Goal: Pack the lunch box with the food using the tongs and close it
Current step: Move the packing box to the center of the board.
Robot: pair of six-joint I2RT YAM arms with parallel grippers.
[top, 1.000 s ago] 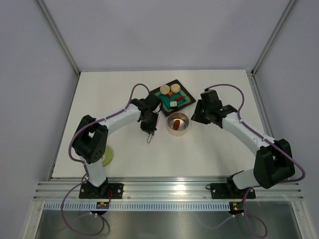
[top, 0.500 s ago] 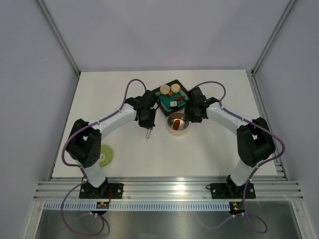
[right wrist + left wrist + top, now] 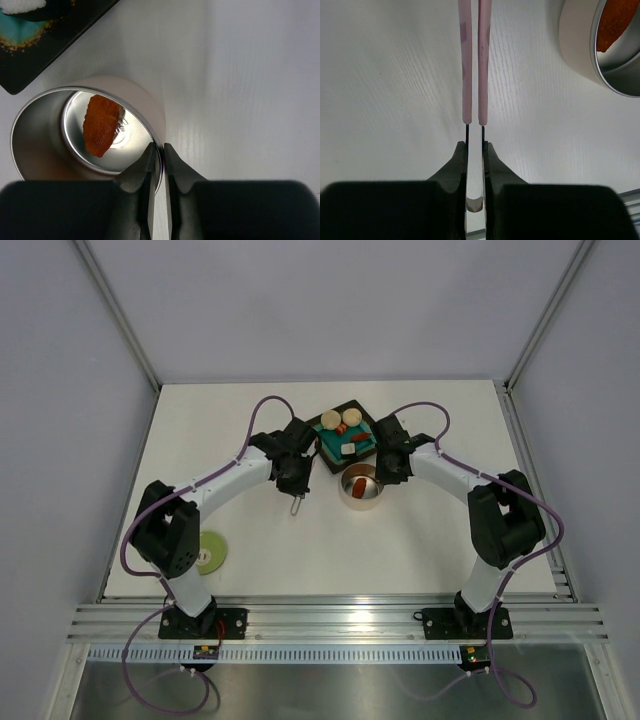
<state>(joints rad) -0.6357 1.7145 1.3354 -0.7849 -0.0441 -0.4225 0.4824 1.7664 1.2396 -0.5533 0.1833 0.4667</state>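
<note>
The lunch box point(image 3: 361, 487) is a round steel tin in the middle of the table, with one red-orange piece of food point(image 3: 100, 125) lying inside it. My right gripper point(image 3: 157, 147) is shut on its near rim, one finger inside the wall and one outside. My left gripper point(image 3: 474, 145) is shut on the handle end of the whitish-pink tongs point(image 3: 474, 60), whose arms point away, pressed close together, left of the lunch box point(image 3: 580, 45). More food sits on the teal tray point(image 3: 372, 430): two beige balls point(image 3: 330, 420), red bits point(image 3: 343, 429) and a white block point(image 3: 348, 450).
The pale green lid point(image 3: 211, 553) lies flat near the left arm's base, far from the tin. The tray's dark corner point(image 3: 50, 55) is just behind the tin. Grey walls enclose the table on three sides.
My right arm has come down to the tin and its jaws have closed on the rim. The left gripper with the tongs has shifted slightly toward the tray.
</note>
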